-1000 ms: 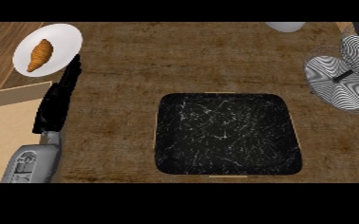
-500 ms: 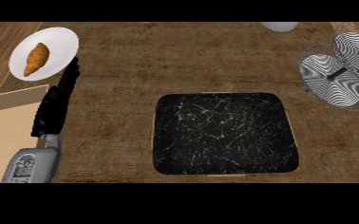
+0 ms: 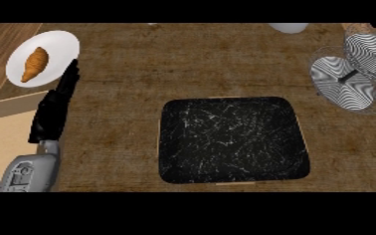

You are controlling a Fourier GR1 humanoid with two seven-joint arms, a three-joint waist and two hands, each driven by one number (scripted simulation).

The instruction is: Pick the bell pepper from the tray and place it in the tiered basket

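Well — no bell pepper shows on the dark tray (image 3: 234, 140). The left hand (image 3: 55, 104) rests at the desk's left edge, fingers straight, holding nothing; the tiered basket (image 3: 351, 67) sits far right, well apart — the right hand's side, though it's unseen.
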